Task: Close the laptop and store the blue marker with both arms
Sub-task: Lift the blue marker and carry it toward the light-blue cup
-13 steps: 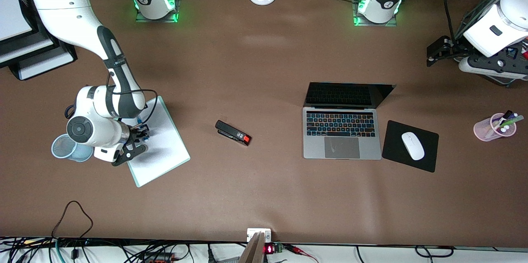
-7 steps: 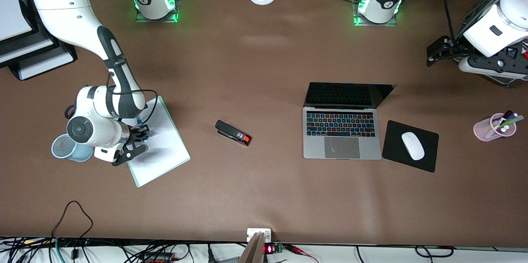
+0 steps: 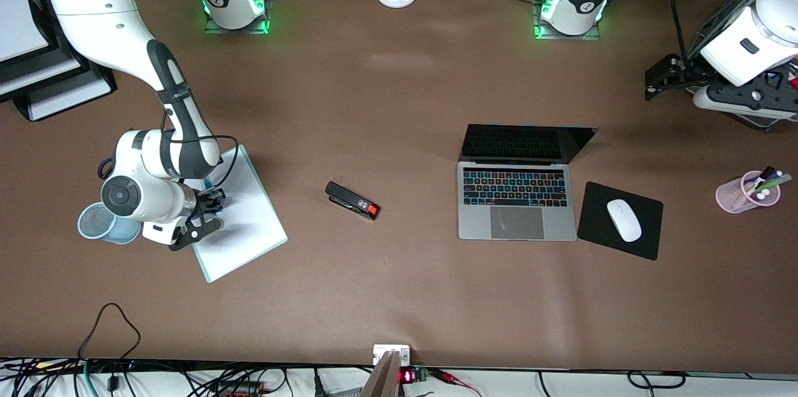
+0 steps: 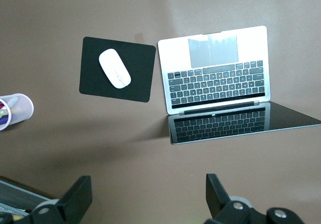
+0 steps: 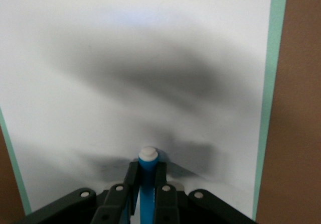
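Observation:
The blue marker [image 5: 147, 184] with its white end is clamped between my right gripper's fingers [image 5: 131, 176]. My right gripper [image 3: 215, 202] is low over the white clipboard [image 3: 246, 229] at the right arm's end of the table; the clipboard fills the right wrist view [image 5: 150, 58]. The silver-grey laptop [image 3: 516, 197] stands open with its dark screen up; it also shows in the left wrist view [image 4: 215, 78]. My left gripper [image 3: 654, 79] waits open and empty, high above the table near the left arm's end [image 4: 149, 194].
A blue mesh cup [image 3: 106, 222] stands beside the clipboard under the right wrist. A black stapler [image 3: 352, 200] lies mid-table. A black mouse pad [image 3: 645, 241] with a white mouse [image 3: 624, 220] lies beside the laptop. A pink pen cup [image 3: 748, 191] stands at the table's edge.

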